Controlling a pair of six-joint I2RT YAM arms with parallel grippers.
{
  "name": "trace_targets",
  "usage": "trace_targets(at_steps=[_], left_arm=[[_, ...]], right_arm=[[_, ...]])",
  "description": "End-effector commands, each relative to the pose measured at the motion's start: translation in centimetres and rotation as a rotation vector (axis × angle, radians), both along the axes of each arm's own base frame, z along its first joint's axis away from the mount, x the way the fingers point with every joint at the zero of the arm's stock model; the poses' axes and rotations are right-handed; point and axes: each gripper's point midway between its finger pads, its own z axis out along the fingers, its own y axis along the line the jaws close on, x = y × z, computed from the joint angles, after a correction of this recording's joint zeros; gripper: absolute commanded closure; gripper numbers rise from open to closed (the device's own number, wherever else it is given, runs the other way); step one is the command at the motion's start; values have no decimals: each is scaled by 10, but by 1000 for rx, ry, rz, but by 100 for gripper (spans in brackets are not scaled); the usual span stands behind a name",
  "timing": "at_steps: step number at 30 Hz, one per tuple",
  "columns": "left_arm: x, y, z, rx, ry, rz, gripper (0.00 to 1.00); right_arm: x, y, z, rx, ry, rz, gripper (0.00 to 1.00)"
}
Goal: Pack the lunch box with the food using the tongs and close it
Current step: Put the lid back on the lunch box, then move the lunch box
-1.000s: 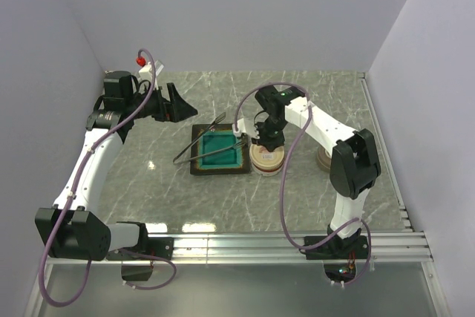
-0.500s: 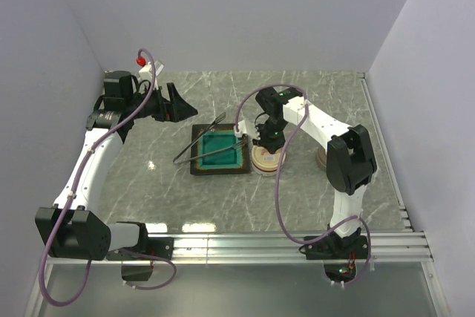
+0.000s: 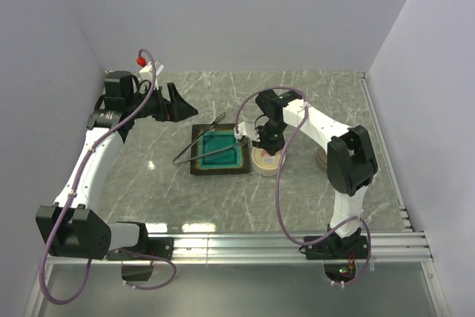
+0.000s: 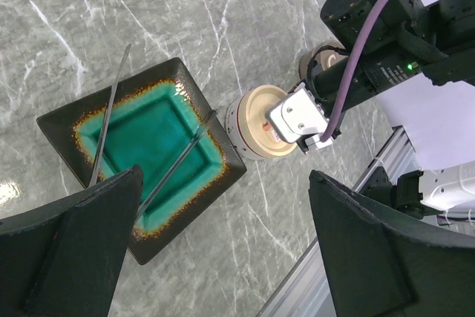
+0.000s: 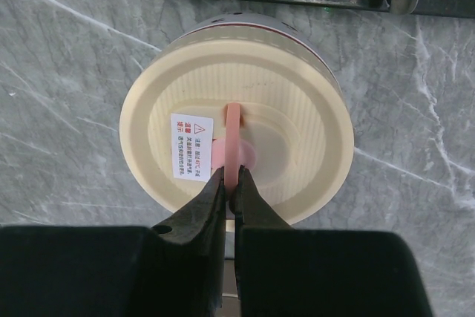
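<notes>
Lunch box, a round cream plastic container [image 5: 297, 131], stands on the grey marbled table top [image 3: 312, 102] just beside the right-hand edge of the square dark-rimmed teal tray [image 4: 148, 131]; whether the two touch cannot be told. A ribbed cream lid sits on top, carrying a small white warning label [image 5: 191, 157] and an upright pale pink tab [image 5: 232, 135] at the centre.

Right gripper [image 5: 231, 183] comes straight down over the lid with its two black fingers pressed narrow, pinching the near end of the pink tab between the tips.

Long slim silver metal tongs [image 4: 104, 139] lie untouched across the tray in a narrow V. One arm crosses the teal centre and ends at the tray edge nearest the container. The other arm runs out over the tray's far edge. The joined end rests on the table off the tray's left side.

No food pieces can be made out in any view.

Left gripper [image 3: 184, 103] hangs above the far left of the table, well apart from tray and container, fingers spread wide and holding nothing.

A pale round object [image 3: 324, 157] sits to the right, partly hidden by the right arm.
</notes>
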Motion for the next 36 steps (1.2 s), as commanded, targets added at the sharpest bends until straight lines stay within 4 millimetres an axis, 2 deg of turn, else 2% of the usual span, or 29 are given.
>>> trace_targets(at_steps=[1,6,12,16,17,23,27,36], left_arm=[[2,-2,7,-20,-31,-17,1],[3,-3,8,-22,-34,-21,0],[4,-1,7,-19,-25,-3,1],[8,3,5,-18,-8,47,1],[8,4,5,-17,-6,52,1],[9,5,4,-18,-1,62,1],[9,6,3,-15,-3,61,1],[8,5,4,-14,-13,51,1]], right_arm=[[-1,0,11,11,-41,-9,100],[-6,-1,9,9,-11,-6,100],[-8,1,-4,-13,54,-64,100],[-14,5,-8,-5,92,-235,100],[-11,7,-7,11,74,-266,100],[-25,0,-15,-1,90,-533,100],[-34,-16,-25,-49,104,-681,100],[-47,-80,-42,-142,125,-891,100]])
